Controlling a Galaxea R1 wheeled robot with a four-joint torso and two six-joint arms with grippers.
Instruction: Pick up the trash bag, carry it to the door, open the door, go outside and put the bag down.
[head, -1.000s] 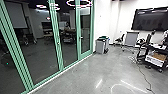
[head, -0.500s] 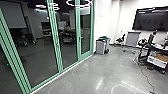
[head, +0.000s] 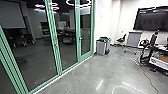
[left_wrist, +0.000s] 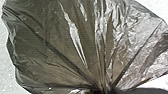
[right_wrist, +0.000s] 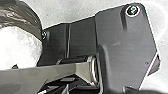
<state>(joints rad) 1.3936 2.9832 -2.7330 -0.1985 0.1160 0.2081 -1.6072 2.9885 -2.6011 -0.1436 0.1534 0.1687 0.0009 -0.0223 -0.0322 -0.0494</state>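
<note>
White glare on grey floor (head: 82, 77)

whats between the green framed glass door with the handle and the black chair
A grey bin with green at its top stands between the door and the chair, in the head view.

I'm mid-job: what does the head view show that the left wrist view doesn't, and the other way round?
Head view: the green-framed glass wall, the door with its handle, a grey bin, a chair and the wall screen.

Left wrist view: the bag close up, dark and shiny, its folds drawn together into a gathered neck.

Both: the pale floor, as open room floor from the head and beside the bag from the wrist.
</note>
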